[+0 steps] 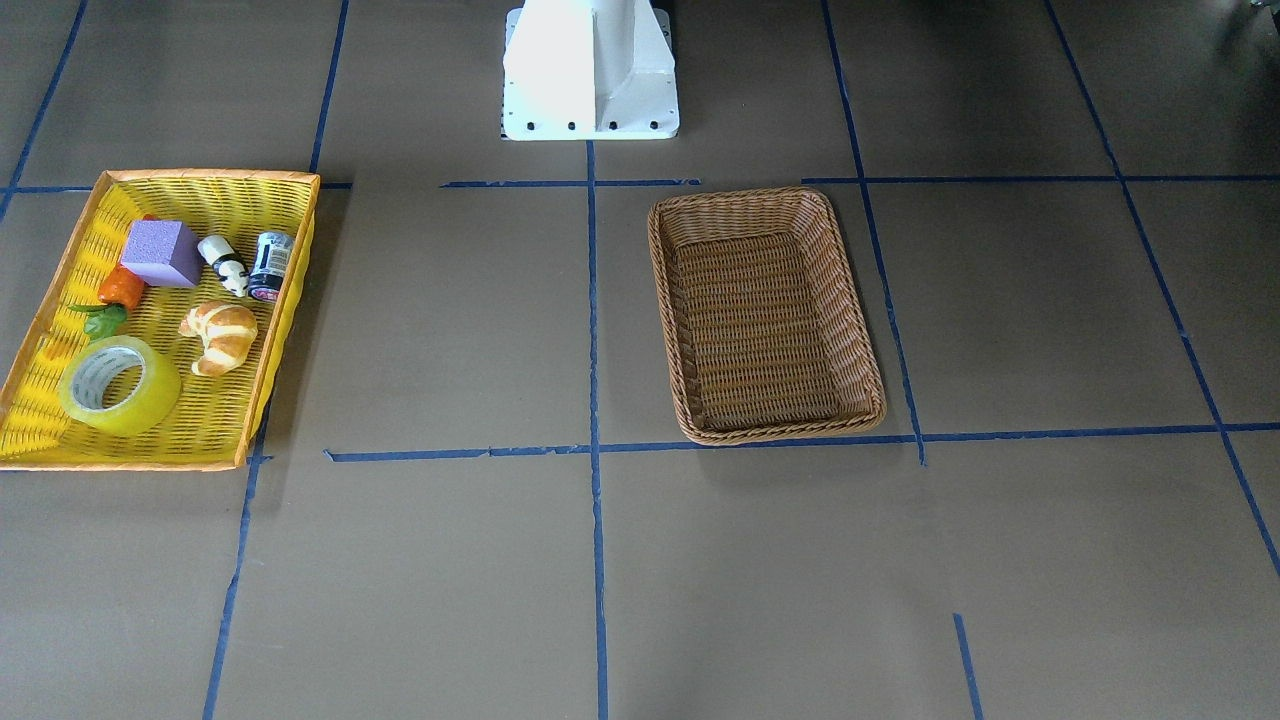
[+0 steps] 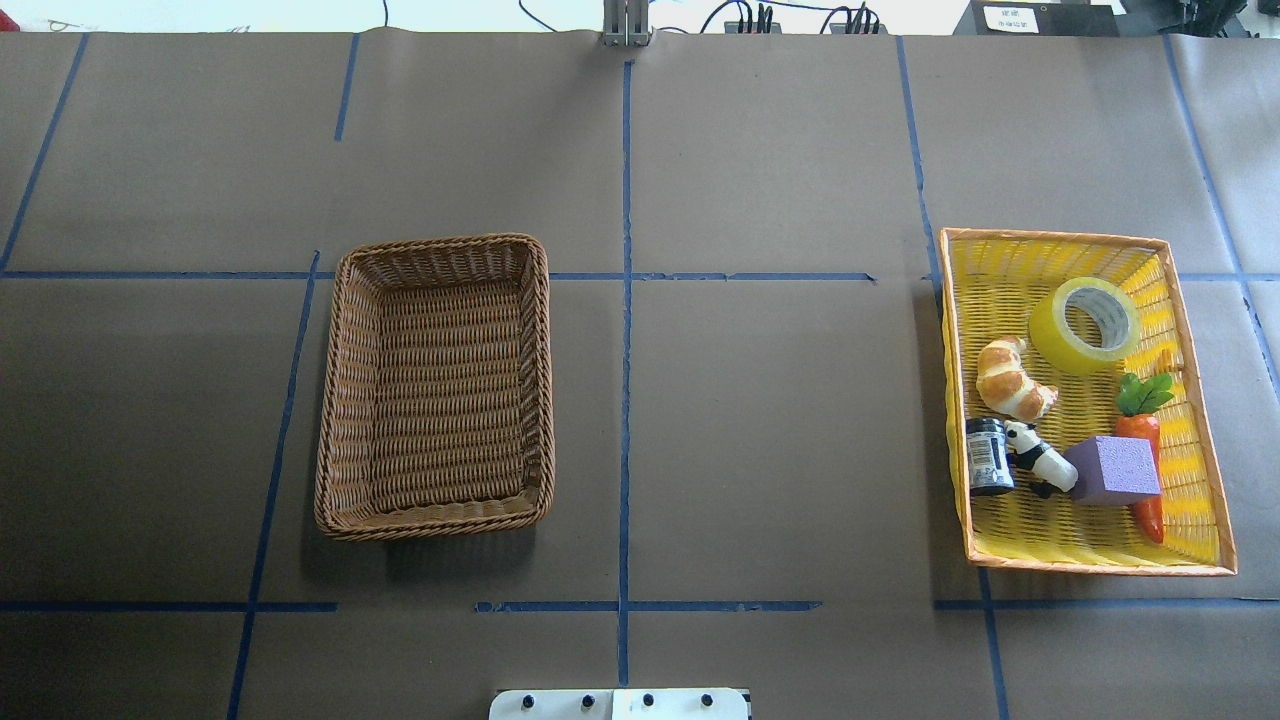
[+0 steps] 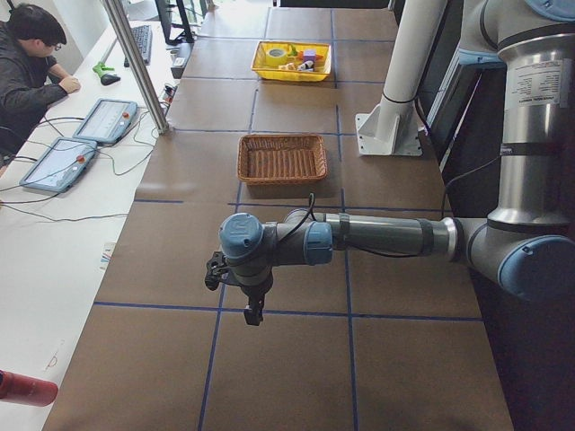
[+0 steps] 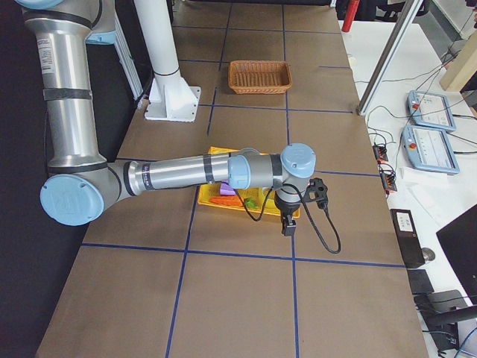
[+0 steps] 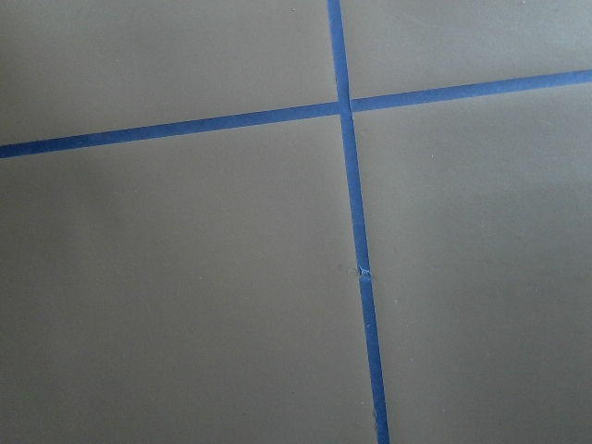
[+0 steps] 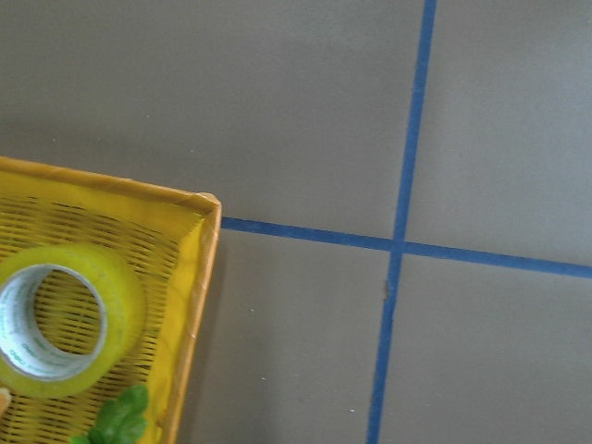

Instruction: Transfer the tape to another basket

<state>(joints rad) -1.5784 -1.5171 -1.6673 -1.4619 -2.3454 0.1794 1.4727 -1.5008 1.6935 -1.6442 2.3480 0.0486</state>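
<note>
Right now the tape (image 2: pixel 1085 325) lies with its core facing up in the yellow tray (image 2: pixel 1050 236) on the robot's right side of the table (image 2: pixel 760 420), in the tray's far corner from the robot. Beside it are a croissant (image 2: pixel 1012 380) and the green top of a carrot (image 2: pixel 1140 430); a purple block (image 2: pixel 1115 470), a toy panda (image 2: pixel 1040 462) and a small dark can (image 2: pixel 988 456) sit nearer the robot. The basket (image 2: pixel 440 243) stands well apart, on the robot's left of the centre line. The right arm (image 4: pixel 194 173) stretches level above the table, its wrist camera looking down on the tape and the tray's corner. The left arm (image 3: pixel 377 238) also reaches out level, over bare table with blue lines (image 5: pixel 350 185). Both the left jaws and the right jaws show only in the side views, so I cannot tell whether they are released or clenched.
</note>
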